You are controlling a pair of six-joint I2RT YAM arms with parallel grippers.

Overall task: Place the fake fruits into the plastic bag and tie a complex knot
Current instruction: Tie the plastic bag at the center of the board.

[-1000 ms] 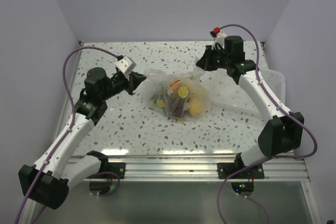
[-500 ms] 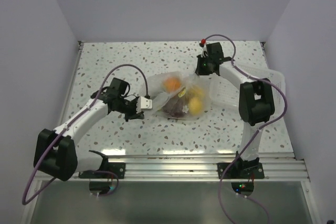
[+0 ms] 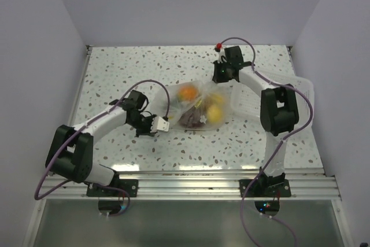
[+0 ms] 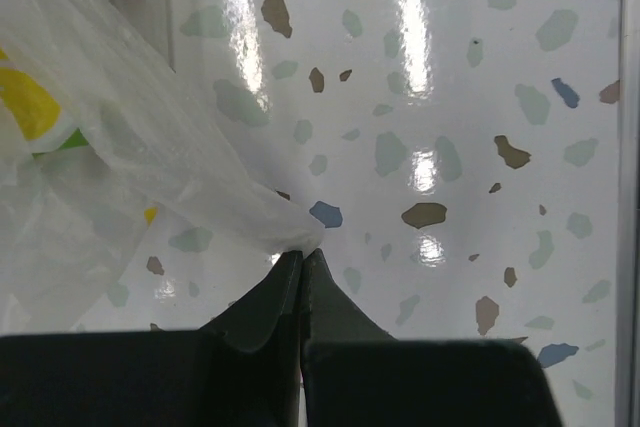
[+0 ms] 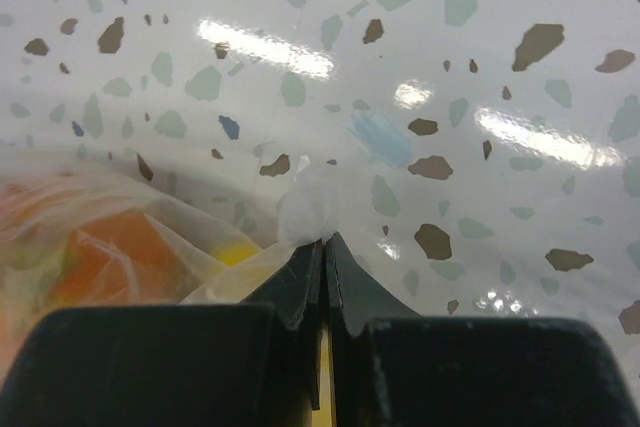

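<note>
L arm stretched low, L gripper (image 4: 302, 259) pinching left corner of plastic bag (image 3: 195, 106); R arm folded, R gripper (image 5: 325, 244) nipped tight on bag's far edge

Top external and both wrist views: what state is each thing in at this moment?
plastic bag: lying on the table, pinched at two ends.
fake fruits: inside the bag.
left gripper: shut on the bag's film.
right gripper: shut on a whitish bunch of film.
white slotted tray: flat at the table's right side.

A lab test cell: plain white walls (image 3: 173, 4) enclose a speckled table (image 3: 115, 70).
</note>
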